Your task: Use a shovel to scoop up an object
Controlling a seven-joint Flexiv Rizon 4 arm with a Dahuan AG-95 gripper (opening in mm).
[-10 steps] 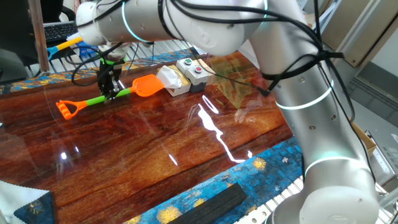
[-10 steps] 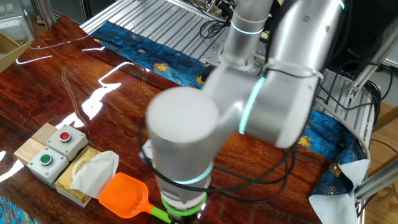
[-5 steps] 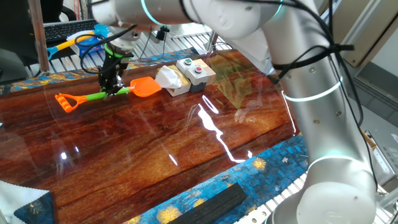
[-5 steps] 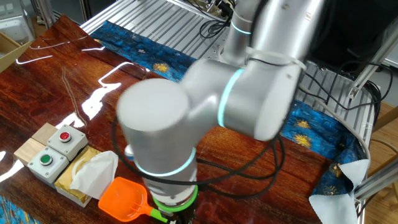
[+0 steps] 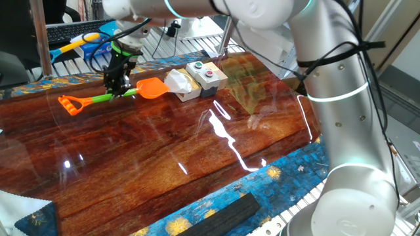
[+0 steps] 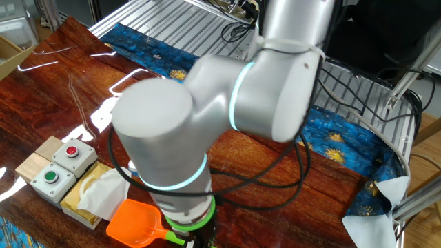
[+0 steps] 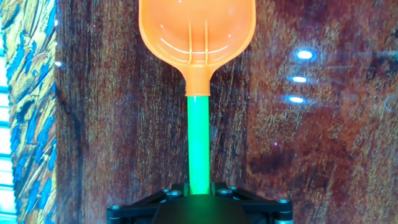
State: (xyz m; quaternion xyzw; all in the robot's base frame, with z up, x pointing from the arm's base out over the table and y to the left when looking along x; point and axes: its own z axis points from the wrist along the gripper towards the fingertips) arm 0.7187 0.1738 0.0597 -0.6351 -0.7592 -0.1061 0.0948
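The gripper (image 5: 119, 90) is closed on the green shaft of the shovel (image 5: 108, 98), so the picking up of the tool is done. In the hand view the shaft (image 7: 199, 143) runs straight out from between the jaws to the orange blade (image 7: 198, 31), and the blade is empty. In one fixed view the shovel seems to be a little above the wooden table (image 5: 197, 151), with the blade (image 5: 151, 88) pointing to the tissue box (image 5: 180, 85) and its tip very near the box; I cannot tell if they touch. The box stands on the table just beside the grey button box (image 5: 203, 75).

The scooping itself is not yet done. In my judgement the blade must go low, slide under the tissue box, and then lift it.
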